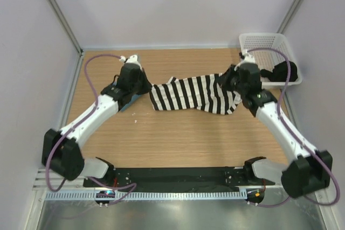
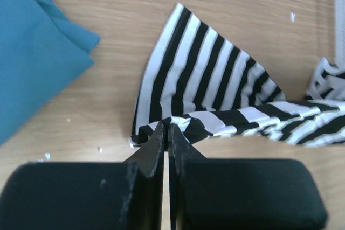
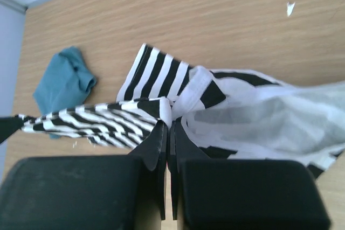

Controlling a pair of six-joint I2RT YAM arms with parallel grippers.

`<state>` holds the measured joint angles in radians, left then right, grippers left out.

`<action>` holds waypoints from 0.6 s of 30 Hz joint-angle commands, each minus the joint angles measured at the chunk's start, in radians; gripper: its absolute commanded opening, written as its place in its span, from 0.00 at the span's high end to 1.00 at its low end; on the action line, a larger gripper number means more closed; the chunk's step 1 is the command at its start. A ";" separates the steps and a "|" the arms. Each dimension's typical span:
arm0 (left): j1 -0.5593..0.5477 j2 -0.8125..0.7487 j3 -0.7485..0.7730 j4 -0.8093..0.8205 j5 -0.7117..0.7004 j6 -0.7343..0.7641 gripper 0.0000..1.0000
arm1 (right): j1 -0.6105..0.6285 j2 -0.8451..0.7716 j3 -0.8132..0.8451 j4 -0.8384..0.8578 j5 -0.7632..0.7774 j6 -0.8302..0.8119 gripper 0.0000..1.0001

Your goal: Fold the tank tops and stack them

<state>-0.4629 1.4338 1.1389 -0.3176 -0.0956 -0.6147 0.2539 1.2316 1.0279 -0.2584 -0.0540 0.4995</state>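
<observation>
Left gripper first: the two fingers are squeezed right together with a corner of the striped tank top pinched at the tips. From that pinch a bunched band of stripes runs off to the right, and a flat triangular flap of the same top fans out on the wood just behind it.

The right gripper is the same story, fingers closed tight on the cloth where a white edge band folds over. On one side of its tips the fabric shows its pale inner side, all rumpled. On the other side a twisted striped strip stretches away toward the other arm.

From the overhead camera, the striped tank top is strung across the far half of the table between the left gripper and the right gripper. It's loose and wrinkled, with the right end bunched up. I can't tell how much of it is actually off the wood.

The teal tank top lies on the table just beside the left gripper, folded over with a couple of layered edges showing. From above only a sliver of it peeks out from under the left arm. The right wrist camera catches it as a small crumpled lump well beyond the striped one.

A white mesh basket sits in the far right corner, right behind the right arm. A few tiny white specks dot the wood.
</observation>
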 commanded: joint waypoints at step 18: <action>-0.276 -0.639 -0.732 0.100 -0.018 -0.184 1.00 | 0.056 -0.747 -0.609 -0.311 -0.024 0.246 0.34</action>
<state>-0.7357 0.8165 0.4400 -0.2501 -0.0898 -0.7513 0.3058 0.4717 0.3550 -0.5301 -0.1020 0.7479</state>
